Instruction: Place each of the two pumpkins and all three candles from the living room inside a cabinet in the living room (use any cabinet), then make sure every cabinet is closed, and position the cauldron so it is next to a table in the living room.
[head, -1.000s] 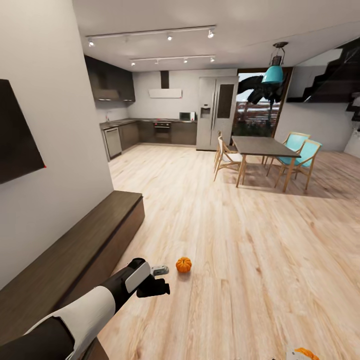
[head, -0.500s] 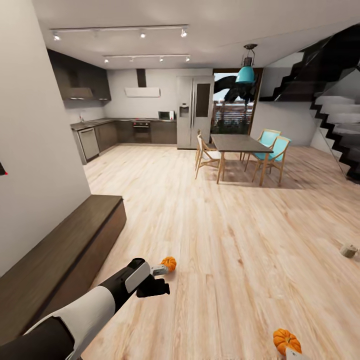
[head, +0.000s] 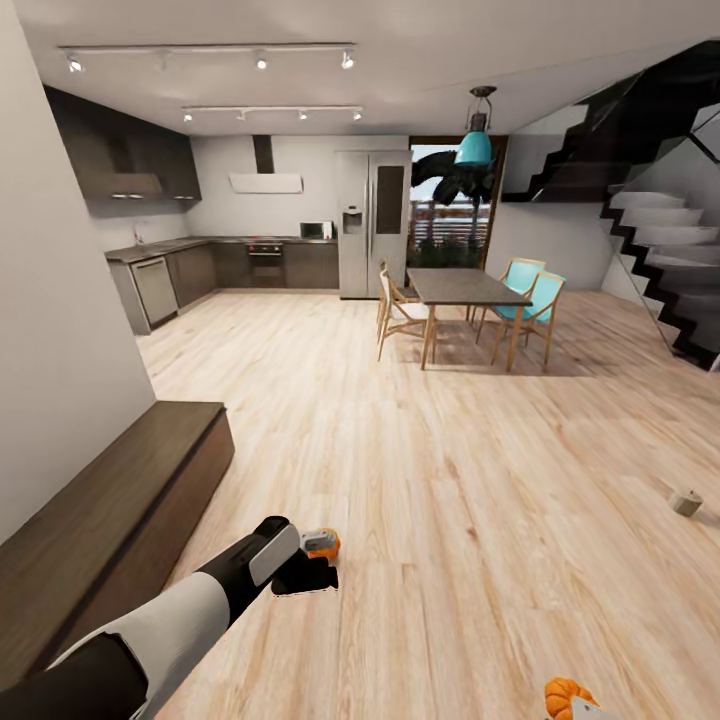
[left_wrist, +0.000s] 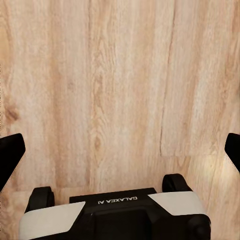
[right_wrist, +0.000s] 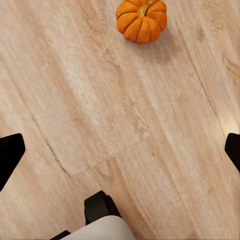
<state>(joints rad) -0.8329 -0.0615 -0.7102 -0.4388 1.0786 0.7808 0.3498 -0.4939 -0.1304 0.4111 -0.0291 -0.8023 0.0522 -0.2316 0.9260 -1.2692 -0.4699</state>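
Open-plan living room, task barely started; nothing stowed as far as the pictures show

Long low dark-brown wood cabinet (head: 120, 500) along the wall at the robot's left, fronts shut. Left claw (head: 318, 545) wide open, empty, over pale plank floor (head: 450, 480), partly covering a small ribbed orange pumpkin (head: 331, 543) on the floor. Right claw (right_wrist: 120, 145) wide open, empty; second orange pumpkin (right_wrist: 142, 20) on the floor ahead of it, apart, also seen at the head view's lower edge (head: 562, 692). Small beige object (head: 686, 502) further right, possibly a candle. Judged outstanding: both pumpkins, candles, cauldron placing
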